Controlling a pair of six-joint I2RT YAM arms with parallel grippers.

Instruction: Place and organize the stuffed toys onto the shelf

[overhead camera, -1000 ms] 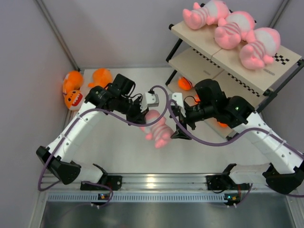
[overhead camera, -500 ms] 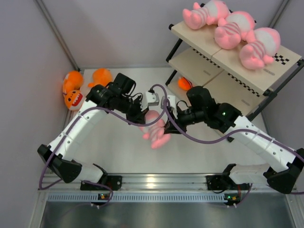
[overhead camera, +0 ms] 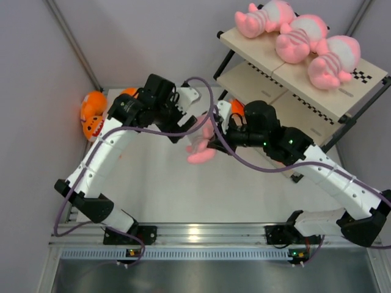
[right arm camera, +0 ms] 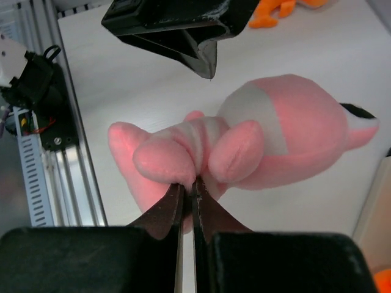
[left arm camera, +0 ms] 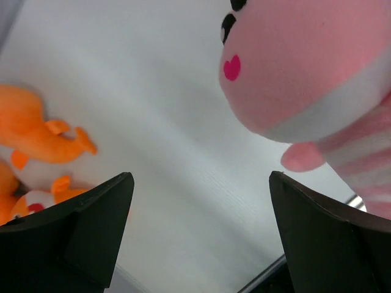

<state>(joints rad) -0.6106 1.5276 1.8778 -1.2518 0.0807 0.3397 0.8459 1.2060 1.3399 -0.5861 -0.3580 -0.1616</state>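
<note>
right gripper (right arm camera: 186,183) pinched fully shut on a thin fold of the pink toy (right arm camera: 275,140) down by its legs. left gripper (left arm camera: 200,177) is wide open and holds nothing, with the toy's head just beside its fingers. The toy hangs just beside the shelf (overhead camera: 253,50) on the arm-facing side, off the table (overhead camera: 159,183) by the look of it. three pink toys (overhead camera: 299,39) lie in a row on the shelf's top board; one orange toy sits on a lower board, the other orange toys (overhead camera: 93,113) sit well apart from the shelf. The step reads as carry-to-shelf. The grip is marginal, so expect dangle: back the left gripper clear first, lift slowly, cross the shelf's top edge, lower until the toy rests, then open.
</note>
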